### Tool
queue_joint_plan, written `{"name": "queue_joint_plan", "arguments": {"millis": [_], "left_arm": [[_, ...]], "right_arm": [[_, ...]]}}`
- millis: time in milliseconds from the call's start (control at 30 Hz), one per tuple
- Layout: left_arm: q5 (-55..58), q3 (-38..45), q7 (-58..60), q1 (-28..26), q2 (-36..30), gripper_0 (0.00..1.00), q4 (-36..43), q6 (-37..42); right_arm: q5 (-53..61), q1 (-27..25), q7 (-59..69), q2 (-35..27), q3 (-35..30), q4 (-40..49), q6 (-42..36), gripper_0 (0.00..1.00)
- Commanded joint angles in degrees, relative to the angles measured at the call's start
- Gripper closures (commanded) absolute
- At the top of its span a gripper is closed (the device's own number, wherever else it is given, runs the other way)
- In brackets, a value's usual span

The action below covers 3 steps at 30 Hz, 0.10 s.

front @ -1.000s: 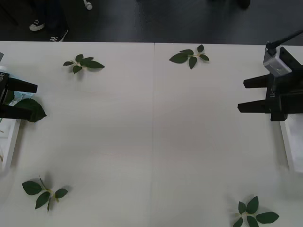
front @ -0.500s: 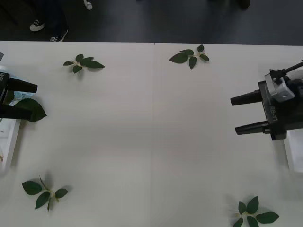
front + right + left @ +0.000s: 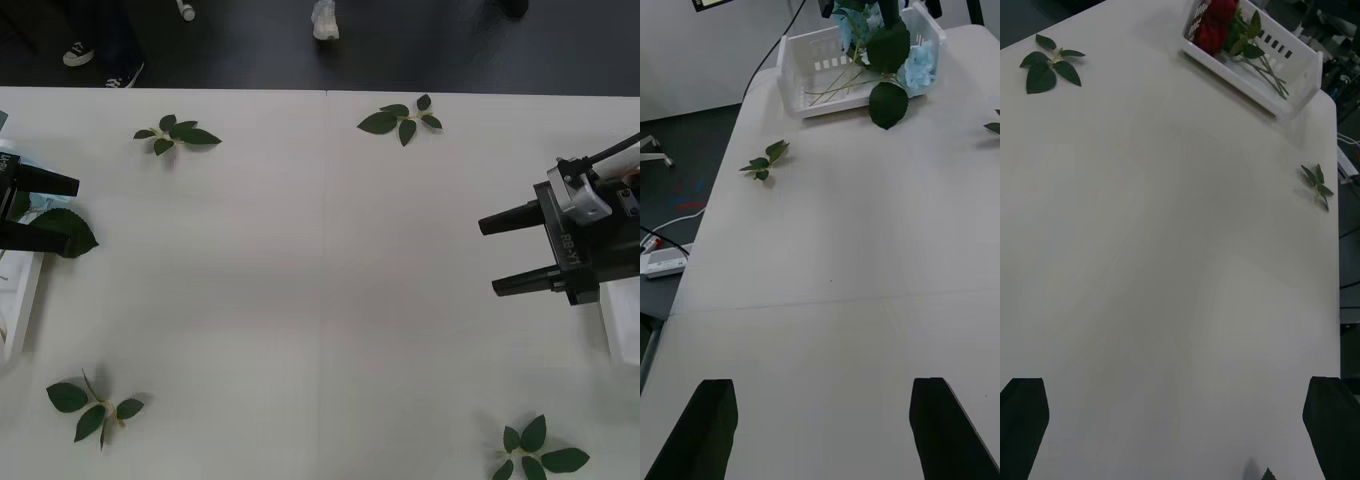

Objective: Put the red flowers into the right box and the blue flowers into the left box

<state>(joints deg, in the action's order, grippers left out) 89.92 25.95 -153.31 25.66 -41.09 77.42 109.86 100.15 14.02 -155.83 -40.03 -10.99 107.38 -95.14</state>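
White counter [image 3: 320, 280] stretched across the workspace, bare but for four loose leaf sprigs [image 3: 176, 134] near its corners. At the left edge, the left end effector [image 3: 40, 210] hovered with its black fingers spread apart and empty, beside the left box [image 3: 22, 305]; the right wrist view showed that box [image 3: 801, 82] holding the blue flowers [image 3: 921, 64], one big leaf drooping over its rim onto the counter. At the right edge, the right end effector [image 3: 515, 252] hung over the counter, fingers likewise parted and gripping nothing, next to the right box [image 3: 622, 330]; the left wrist view showed the red flowers [image 3: 1217, 16] lying inside it [image 3: 1259, 79], stems pointing along its length. No bloom lay loose on the counter, so the sorting appeared finished. Judging from this, the next move called only for both arms to draw clear, unless the sprigs were to be tidied.
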Motion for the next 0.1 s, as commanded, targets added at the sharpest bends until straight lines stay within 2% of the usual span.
{"name": "queue_joint_plan", "arguments": {"millis": [33, 100], "left_arm": [[0.3, 0.7, -1.7, 1.2, -1.8, 0.0, 1.5, 0.1], [0.3, 0.7, -1.7, 1.2, -1.8, 0.0, 1.5, 0.1]], "right_arm": [[0.3, 2.4, 0.8, 0.0, -0.3, 0.9, 0.0, 0.33], [-0.4, 2.7, 0.8, 0.0, -0.5, 0.9, 0.2, 0.33]]}}
